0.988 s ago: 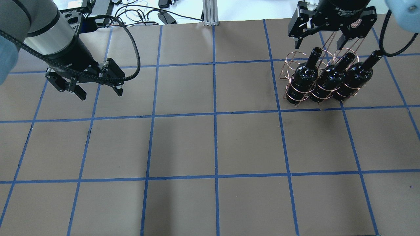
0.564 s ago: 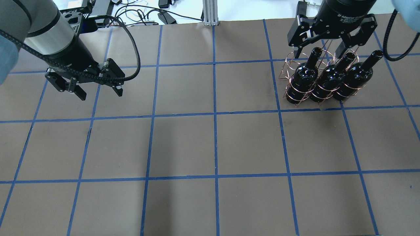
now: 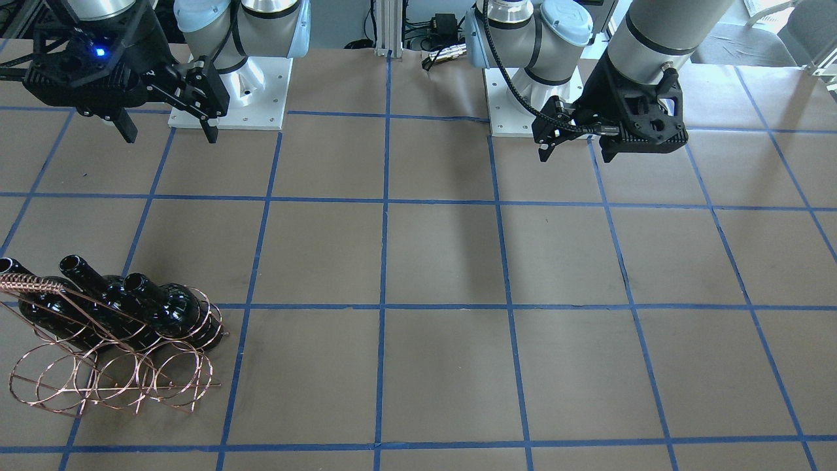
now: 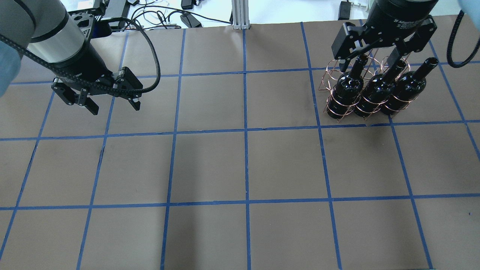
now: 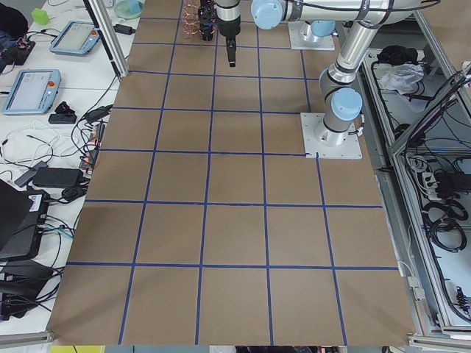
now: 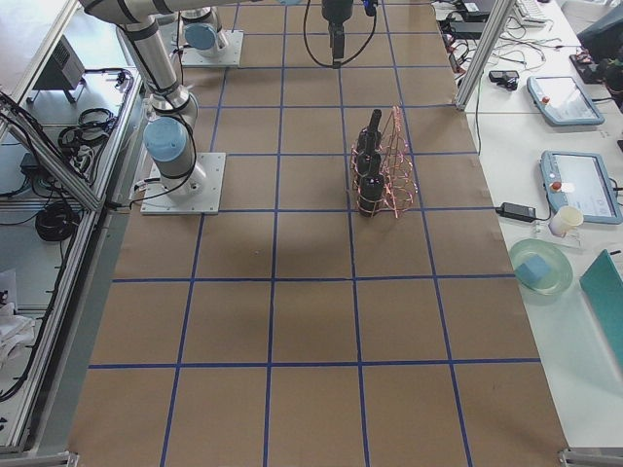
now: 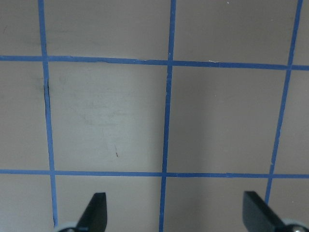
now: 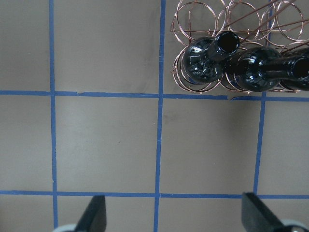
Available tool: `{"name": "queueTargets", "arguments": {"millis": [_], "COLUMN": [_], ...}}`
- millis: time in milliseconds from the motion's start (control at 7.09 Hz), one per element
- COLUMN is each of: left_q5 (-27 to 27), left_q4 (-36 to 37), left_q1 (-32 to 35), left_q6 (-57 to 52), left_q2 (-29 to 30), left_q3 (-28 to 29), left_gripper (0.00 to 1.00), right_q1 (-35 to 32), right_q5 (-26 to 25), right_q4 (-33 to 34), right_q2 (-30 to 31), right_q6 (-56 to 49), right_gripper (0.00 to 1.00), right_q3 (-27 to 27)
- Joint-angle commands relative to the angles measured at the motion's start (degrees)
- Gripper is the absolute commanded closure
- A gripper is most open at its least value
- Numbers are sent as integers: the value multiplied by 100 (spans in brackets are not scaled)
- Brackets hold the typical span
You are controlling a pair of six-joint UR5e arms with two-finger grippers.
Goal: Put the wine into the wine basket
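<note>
We see three wine bottles [image 4: 378, 89] standing upright side by side in the copper wire wine basket [image 4: 333, 107], filling its row of loops nearer the robot, on the right side of the desk [image 4: 243, 165]. Our right end effector [image 4: 367, 64] hangs high over the desk on our side of the basket with its fingers spread and gripping nothing. Our left end effector [image 4: 115, 108] hovers well apart over the desk's left side, likewise spread wide.

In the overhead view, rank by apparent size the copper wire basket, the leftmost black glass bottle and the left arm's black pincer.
1. Copper wire basket.
2. Left arm's black pincer: nearly as wide, but nearer the camera, so unsure.
3. Leftmost black glass bottle, clearly smallest.
</note>
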State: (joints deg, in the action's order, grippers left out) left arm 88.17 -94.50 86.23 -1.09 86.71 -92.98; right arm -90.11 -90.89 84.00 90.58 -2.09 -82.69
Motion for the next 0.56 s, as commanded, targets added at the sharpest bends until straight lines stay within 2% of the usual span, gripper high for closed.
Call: {"name": "queueTargets", "arguments": {"millis": [0, 423], "left_q5": [8, 16], "left_q4": [-7, -24], "left_q1": [8, 8], "left_q6": [-14, -58], "left_q2": [12, -5], "left_q3": [-10, -10], "left_gripper": [0, 0], "right_q1": [2, 11], "right_q5": [-25, -25], "right_q4": [-15, 29], "right_q2": [-5, -5], "right_q6": [-11, -11], "right_gripper": [0, 0], "right_q3": [-10, -10]}}
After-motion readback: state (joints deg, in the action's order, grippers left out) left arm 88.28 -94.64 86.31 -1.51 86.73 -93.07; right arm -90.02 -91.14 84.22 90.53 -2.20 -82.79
